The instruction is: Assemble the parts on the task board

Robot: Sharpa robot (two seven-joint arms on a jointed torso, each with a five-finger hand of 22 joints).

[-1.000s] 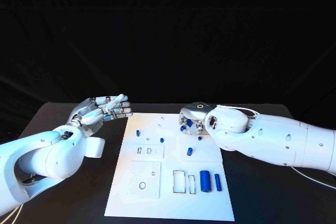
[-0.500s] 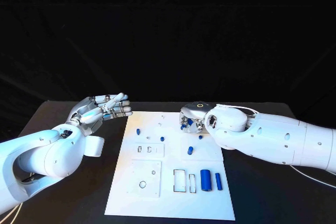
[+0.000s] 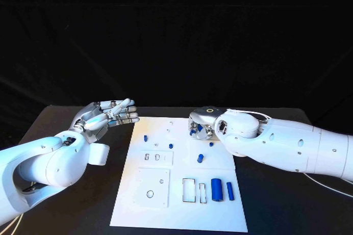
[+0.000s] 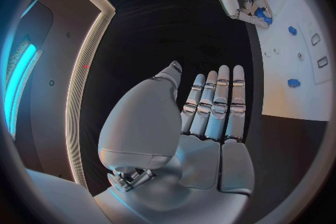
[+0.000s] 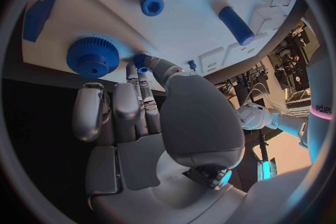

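The white task board (image 3: 184,209) lies mid-table. My right hand (image 3: 200,127) is low over its far right corner. In the right wrist view its thumb and a finger pinch a small blue peg (image 5: 140,60) right beside a blue gear (image 5: 92,56). Other blue parts on the board are a thick cylinder (image 3: 216,189), a thin bar (image 3: 229,190), a short peg (image 3: 200,157) and three small pieces (image 3: 146,138) (image 3: 171,145). My left hand (image 3: 110,115) hovers off the board's far left corner, fingers straight and apart, holding nothing (image 4: 210,106).
Pale recessed slots (image 3: 193,190) sit beside the thick cylinder, and a square plate with holes (image 3: 152,188) lies near the board's left side. Black table (image 3: 272,209) surrounds the board. My left forearm (image 3: 51,163) crosses the table's left part.
My right hand has only edged slightly over the far right corner. The left hand has not moved.
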